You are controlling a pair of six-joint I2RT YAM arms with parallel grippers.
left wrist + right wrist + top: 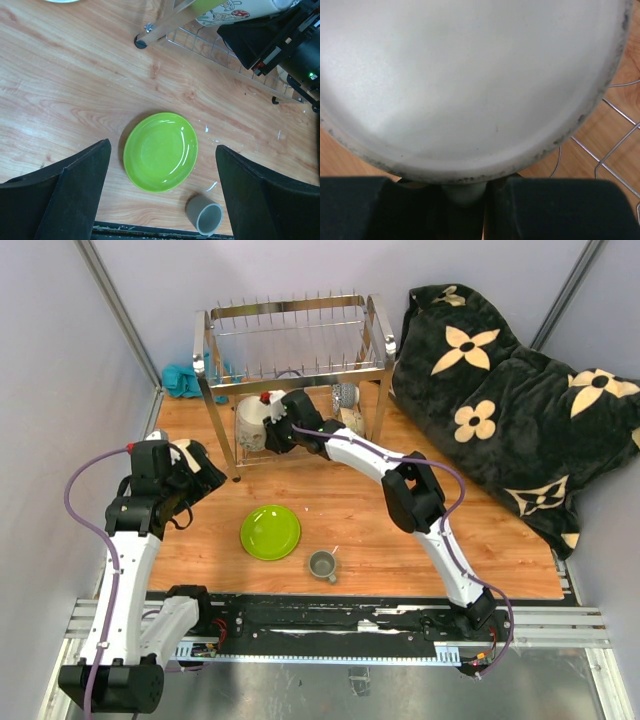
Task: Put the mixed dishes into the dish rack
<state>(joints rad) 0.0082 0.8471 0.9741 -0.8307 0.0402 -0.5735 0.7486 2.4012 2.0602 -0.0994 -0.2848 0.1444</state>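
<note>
Right arm extends toward 11 o'clock, right gripper (272, 427) clamped on white mug (249, 420) at dish rack (206, 360). Left gripper (162, 146) hangs wide open, empty.

The dish rack (300, 375) stands on the bench (350, 510) at upper centre of the top view. A large mug (250, 420) is at the left of its lower tier, and a small bowl (345, 396) at the right. A blanket (500, 400) lies upper right, and a cloth (182, 380) upper left behind the rack. Below the rack lies a plate (270, 532), with a small mug (322, 565) just to its lower right.
</note>
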